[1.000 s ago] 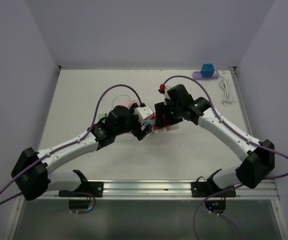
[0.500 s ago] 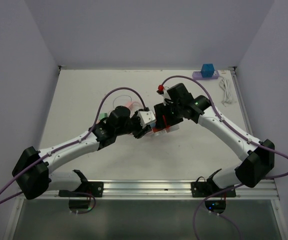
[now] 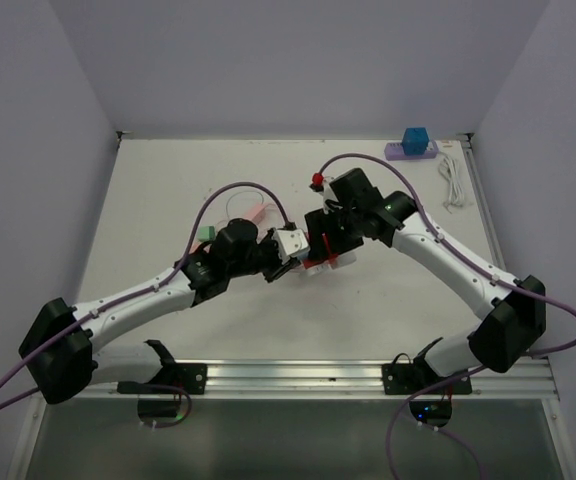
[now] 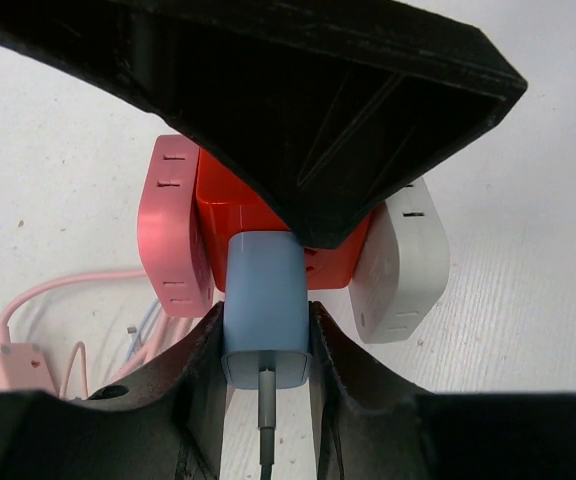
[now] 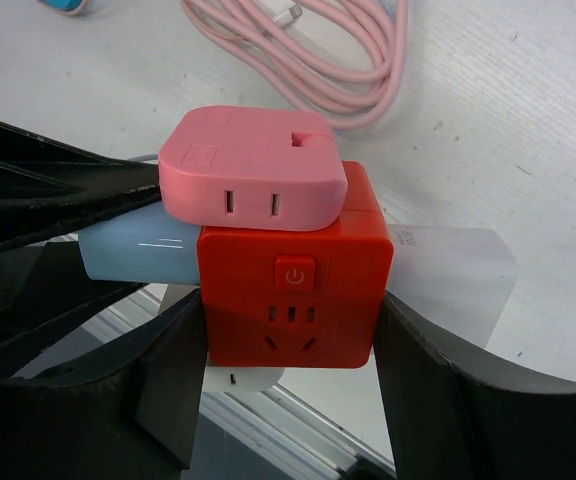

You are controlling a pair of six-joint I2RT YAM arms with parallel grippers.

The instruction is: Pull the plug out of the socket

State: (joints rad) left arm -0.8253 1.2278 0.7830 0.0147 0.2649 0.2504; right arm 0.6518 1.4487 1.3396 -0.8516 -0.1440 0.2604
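My right gripper is shut on the sides of a red cube socket, holding it above the table. A pink plug sits on top of the cube, a white plug on its right face, and a light blue plug on its left face. In the left wrist view, the blue plug with its grey cable is still seated in the socket. My left gripper is shut on this plug, both fingers pressed against its sides. From above, the two grippers meet at mid-table.
A coiled pink cable lies on the table behind the socket. A purple power strip carrying a blue cube and a white cable lie at the far right. A small green object lies left of my left wrist.
My left gripper has closed from wide open onto the blue plug. Both arms and the socket have moved only slightly.
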